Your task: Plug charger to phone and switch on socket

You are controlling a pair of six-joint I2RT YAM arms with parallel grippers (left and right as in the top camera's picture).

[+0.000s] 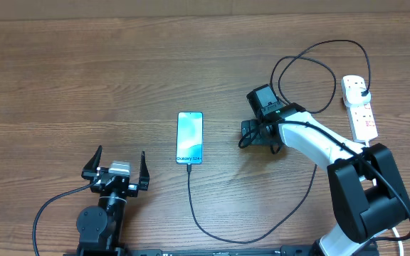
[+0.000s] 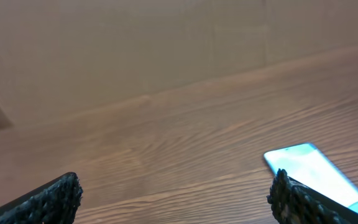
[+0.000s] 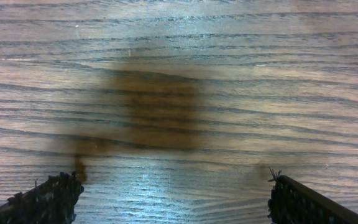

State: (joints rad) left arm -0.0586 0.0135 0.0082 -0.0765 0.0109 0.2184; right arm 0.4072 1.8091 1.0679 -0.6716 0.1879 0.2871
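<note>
The phone (image 1: pixel 189 137) lies flat mid-table with its light blue screen up; it also shows at the lower right of the left wrist view (image 2: pixel 312 169). The black charger cable (image 1: pixel 212 237) runs from the phone's near end, loops along the front edge and goes back to its black plug (image 1: pixel 362 88), which sits in the white socket strip (image 1: pixel 361 114) at the far right. My left gripper (image 1: pixel 116 168) (image 2: pixel 176 202) is open and empty, left of the phone. My right gripper (image 1: pixel 259 135) (image 3: pixel 178 199) is open and empty over bare wood, between phone and socket strip.
The cable forms loops (image 1: pixel 312 71) behind my right arm, near the socket strip. The wooden table's far edge (image 1: pixel 205 11) runs along the top. My right arm's base (image 1: pixel 365 192) stands at the front right, close to the strip.
</note>
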